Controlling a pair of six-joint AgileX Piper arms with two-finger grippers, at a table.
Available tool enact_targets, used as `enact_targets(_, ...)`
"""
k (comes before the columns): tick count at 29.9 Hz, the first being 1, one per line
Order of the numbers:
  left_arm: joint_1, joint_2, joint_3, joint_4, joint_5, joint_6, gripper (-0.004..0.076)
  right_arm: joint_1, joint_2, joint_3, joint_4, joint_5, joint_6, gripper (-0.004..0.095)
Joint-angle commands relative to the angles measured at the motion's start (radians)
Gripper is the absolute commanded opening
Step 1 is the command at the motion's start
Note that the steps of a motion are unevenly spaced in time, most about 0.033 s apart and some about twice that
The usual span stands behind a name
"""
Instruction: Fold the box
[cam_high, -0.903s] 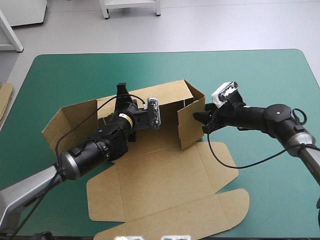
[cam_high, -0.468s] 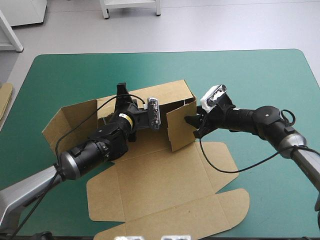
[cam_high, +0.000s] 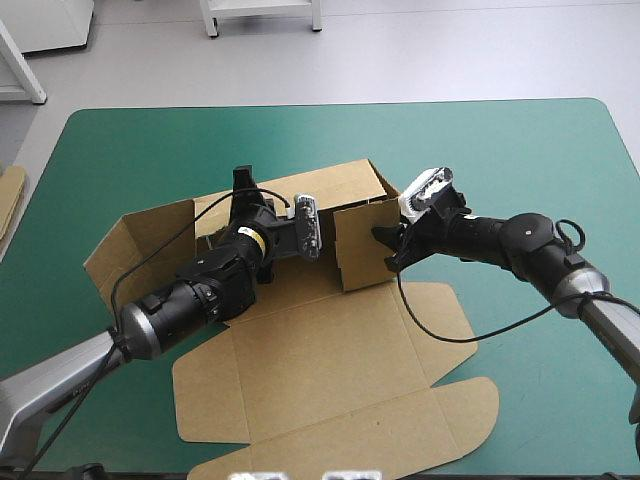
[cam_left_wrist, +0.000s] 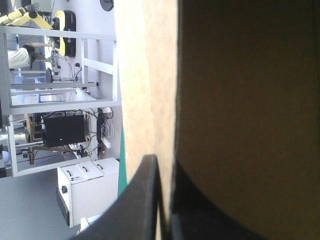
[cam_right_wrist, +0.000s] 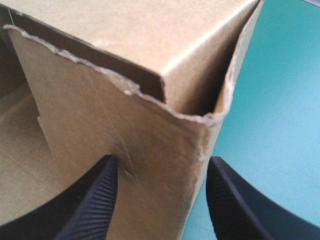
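**Rear wall pinned, side wall caught in my open fork**

My left gripper (cam_high: 242, 186) is clamped tight on the rear wall (cam_high: 330, 190) just above centre frame. I reckon that grip is there to keep the wall standing while the other side works.

My right gripper (cam_high: 386, 250) is about half open. The side wall (cam_high: 358, 248) stands in the gap, one black finger over the box's inside and one over the teal-green cover (cam_high: 500, 150). That looks like steering, not squeezing.

The box (cam_high: 310, 292) sits mid-frame. Its flat panels (cam_high: 320, 365) run toward the lower centre, and the left flap (cam_high: 140, 250) leans out at middle left.

There is plenty of bare cover across the upper and right frame. The flat panels come close to the table's edge along the bottom. Spare board (cam_high: 10, 200) peeks in at the far left edge.
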Motion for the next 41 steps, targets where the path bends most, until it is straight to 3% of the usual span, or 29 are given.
enact_targets(1, 0.001, -0.023, -0.011, -0.05, 0.031, -0.031, -0.0008, 0.039, -0.028, -0.022, 0.027, -0.071, 0.003, 0.0505)
enact_targets(5, 0.001, -0.023, -0.011, -0.05, 0.033, -0.031, -0.0008, 0.099, -0.028, -0.022, 0.018, -0.195, 0.031, 0.0503)
enact_targets(14, 0.001, -0.023, -0.011, -0.05, 0.033, -0.031, -0.0008, 0.161, -0.024, -0.022, 0.02, -0.329, 0.105, 0.045)
enact_targets(16, 0.001, -0.023, -0.011, -0.05, 0.033, -0.031, -0.0008, 0.164, -0.023, -0.022, 0.02, -0.321, 0.105, 0.0383)
enact_targets(21, 0.001, -0.023, -0.011, -0.05, 0.033, -0.031, -0.0008, 0.164, -0.021, -0.022, 0.02, -0.291, 0.105, 0.0067)
enact_targets(23, 0.001, -0.023, -0.011, -0.05, 0.033, -0.031, -0.0008, 0.164, -0.021, -0.022, 0.02, -0.291, 0.105, -0.0012)
enact_targets(37, 0.001, -0.023, -0.011, -0.042, 0.05, -0.06, -0.0008, 0.164, -0.02, -0.022, 0.02, -0.291, 0.125, 0.0002)
enact_targets(41, 0.001, -0.025, -0.022, -0.067, 0.05, -0.06, 0.008, 0.164, -0.02, -0.022, 0.02, -0.291, 0.127, 0.0001)
